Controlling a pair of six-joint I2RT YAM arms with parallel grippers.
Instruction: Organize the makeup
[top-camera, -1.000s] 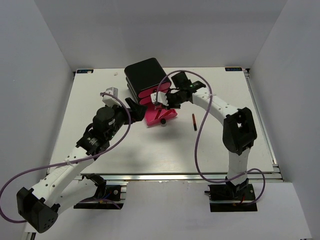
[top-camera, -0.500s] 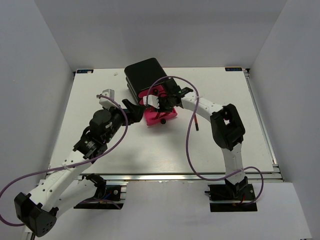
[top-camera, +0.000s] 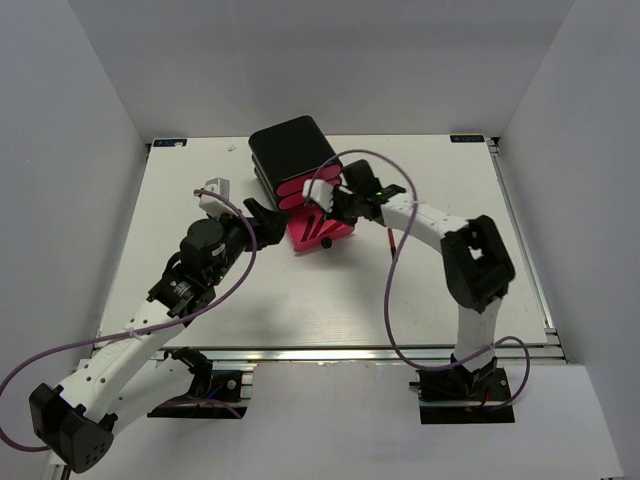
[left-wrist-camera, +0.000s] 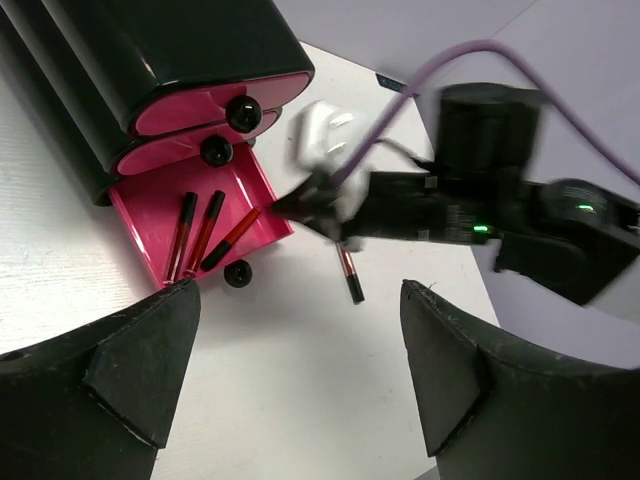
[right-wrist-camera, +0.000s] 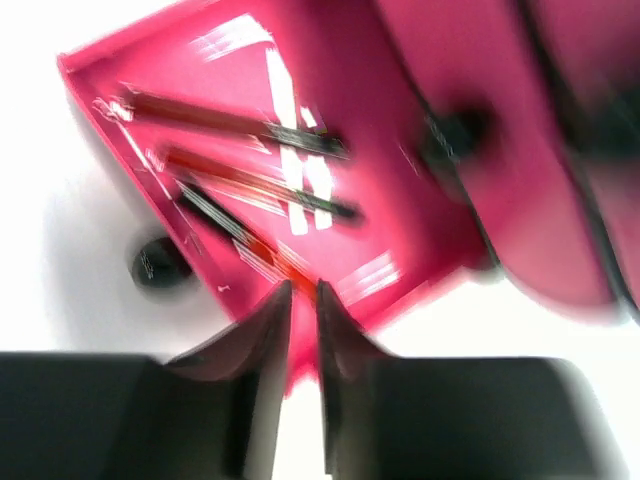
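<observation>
The makeup in view is thin dark-red lip sticks. Three of them (left-wrist-camera: 207, 230) lie in the pulled-out pink drawer (top-camera: 318, 235), also shown blurred in the right wrist view as sticks (right-wrist-camera: 260, 185) on the drawer floor (right-wrist-camera: 380, 180). Another lip stick (top-camera: 389, 243) lies on the table right of the drawer, seen again as a stick (left-wrist-camera: 348, 272). My right gripper (top-camera: 328, 207) hovers at the drawer's right edge; its jaws (right-wrist-camera: 302, 292) stand a narrow gap apart, with the nearest stick's red end at their tips. My left gripper (top-camera: 272, 218) is wide open and empty left of the drawer, fingers (left-wrist-camera: 140, 360) over bare table.
The black box (top-camera: 290, 148) stands at the table's back middle, with two upper pink drawers shut, knobs (left-wrist-camera: 243, 112) facing out. The open drawer's knob (left-wrist-camera: 237, 273) points toward the table's middle. Purple cables loop off both arms. White walls surround the table.
My right gripper swung left over the open drawer, then drew back slightly right, its jaws closing a little. The left arm shifted slightly and stays open.
</observation>
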